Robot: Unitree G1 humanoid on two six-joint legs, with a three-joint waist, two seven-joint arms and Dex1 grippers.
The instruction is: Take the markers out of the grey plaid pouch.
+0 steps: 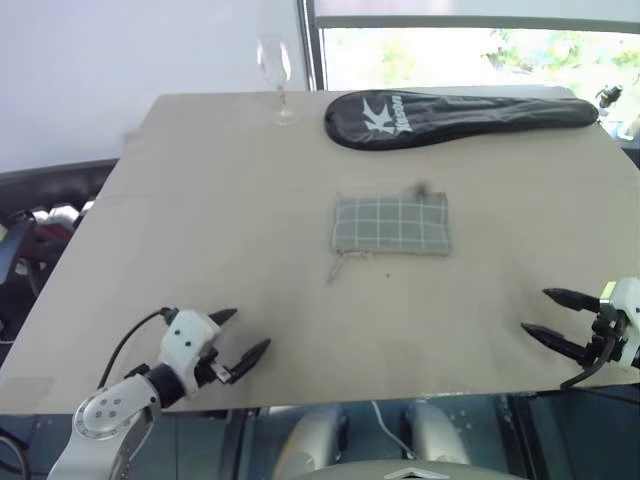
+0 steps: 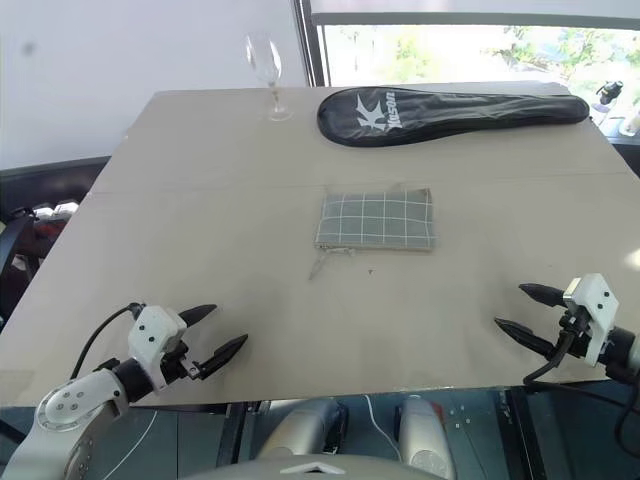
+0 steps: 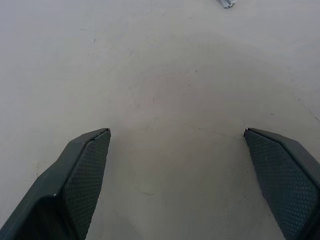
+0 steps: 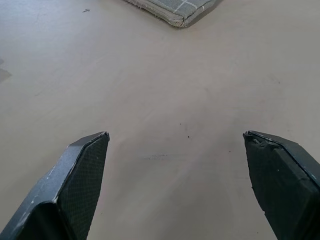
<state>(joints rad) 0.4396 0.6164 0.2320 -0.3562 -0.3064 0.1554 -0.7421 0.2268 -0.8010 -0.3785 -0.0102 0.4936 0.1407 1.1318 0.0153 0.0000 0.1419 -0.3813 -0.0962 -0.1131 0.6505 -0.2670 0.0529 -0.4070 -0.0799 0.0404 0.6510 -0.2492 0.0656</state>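
The grey plaid pouch (image 1: pixel 391 224) lies flat in the middle of the beige table (image 1: pixel 200 230), its zipper pull (image 1: pixel 338 268) trailing off the near left corner. A corner of the pouch (image 4: pixel 175 9) also shows in the right wrist view. The markers are hidden. My left gripper (image 1: pixel 246 335) hovers open over the table's near left edge, well short of the pouch. At the near right edge my right gripper (image 1: pixel 535 313) stands open too, pointing inward. Nothing sits between either pair of fingers.
A long black racket cover (image 1: pixel 455 116) lies along the far side of the table. An upright wine glass (image 1: pixel 276 75) stands at the far edge, left of the cover. A window runs behind the table on the right.
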